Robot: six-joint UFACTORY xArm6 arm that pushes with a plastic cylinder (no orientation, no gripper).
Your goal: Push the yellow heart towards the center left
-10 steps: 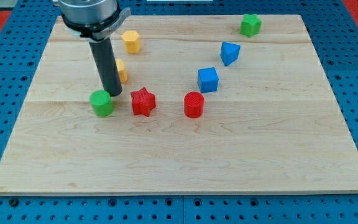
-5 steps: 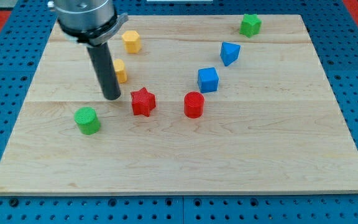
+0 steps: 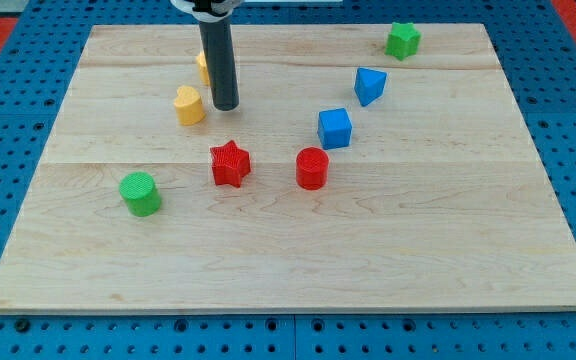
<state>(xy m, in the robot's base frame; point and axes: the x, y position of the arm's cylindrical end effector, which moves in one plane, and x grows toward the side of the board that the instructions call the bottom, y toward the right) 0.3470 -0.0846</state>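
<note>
**Tip sitting just right of the yellow heart**

The yellow heart (image 3: pixel 189 104), a small matte ribbed block, is lying on the pale wooden tabletop (image 3: pixel 448 240), upper left of centre. My tip (image 3: pixel 226 106) is standing just beside it, holding nothing and partly hiding another yellow block (image 3: pixel 202 64).

One camera looks down at a slant from beyond the view's bottom edge. It takes in the whole wooden tabletop (image 3: pixel 288 250) at middling range. The arm enters from the view's top.

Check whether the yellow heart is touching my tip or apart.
Apart: the yellow heart sits just left of my tip, with bare board showing between them.
</note>
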